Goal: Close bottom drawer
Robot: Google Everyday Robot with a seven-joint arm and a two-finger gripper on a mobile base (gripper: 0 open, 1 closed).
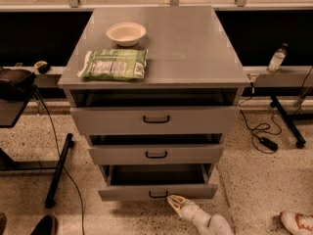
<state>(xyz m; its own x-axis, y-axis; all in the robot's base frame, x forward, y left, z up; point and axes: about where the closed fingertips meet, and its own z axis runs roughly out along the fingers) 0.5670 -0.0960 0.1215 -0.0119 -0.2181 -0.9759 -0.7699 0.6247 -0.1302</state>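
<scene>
Below the worktop's (195, 43) front edge, the bottom drawer (127, 193) sits partly out. Its front stands proud of the middle drawer (195, 154) and its dark interior shows.

Gripper (175, 201) is low near the floor, at the drawer front just right of the handle (157, 194). Touching or a hair off, can't tell. Reads as a push setup: press on the flat front panel, no need to grab the handle.

The gripper is shut. The arm behind it is cut off at the bottom of view.

Top drawer (195, 120) also looks slightly out; not your job. Bowl (126, 33) at back-left and packet (113, 64) by the front-left corner are out of your way.

The drawer's inside is too dark to tell whether anything's in it. Contact is off-centre, so your push may rack the drawer.
</scene>
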